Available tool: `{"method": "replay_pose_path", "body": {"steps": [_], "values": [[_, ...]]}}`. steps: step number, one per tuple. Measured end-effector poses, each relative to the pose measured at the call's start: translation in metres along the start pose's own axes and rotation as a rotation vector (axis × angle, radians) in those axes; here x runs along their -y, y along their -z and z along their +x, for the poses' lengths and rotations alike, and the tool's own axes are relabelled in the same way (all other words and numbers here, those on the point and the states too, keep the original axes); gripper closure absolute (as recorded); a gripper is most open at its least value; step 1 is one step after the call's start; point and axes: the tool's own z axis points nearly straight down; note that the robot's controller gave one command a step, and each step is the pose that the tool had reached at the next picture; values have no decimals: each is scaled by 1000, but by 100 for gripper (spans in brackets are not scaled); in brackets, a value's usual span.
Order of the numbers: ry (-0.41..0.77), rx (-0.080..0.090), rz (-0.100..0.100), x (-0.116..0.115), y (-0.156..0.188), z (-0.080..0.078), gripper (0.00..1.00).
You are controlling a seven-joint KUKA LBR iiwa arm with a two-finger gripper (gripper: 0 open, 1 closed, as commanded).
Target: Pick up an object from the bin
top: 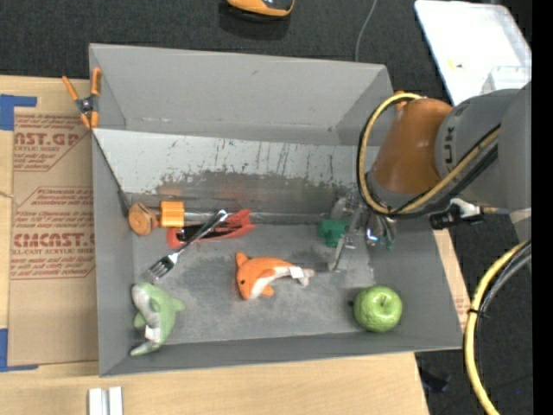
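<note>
Gripper is down on the right side of the bin, just beside a small dark-green piece by the far wall. Green apple sits nearer. Honestly can't tell if it's clenched or released.

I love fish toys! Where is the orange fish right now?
The orange fish lies in the middle of the bin floor, between the fork on the view's left and the green apple on its right.
</note>
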Motion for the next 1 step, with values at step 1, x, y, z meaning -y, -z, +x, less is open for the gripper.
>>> {"method": "replay_pose_path", "body": {"steps": [1], "values": [[-220,1,0,-3,2,5,100]]}}
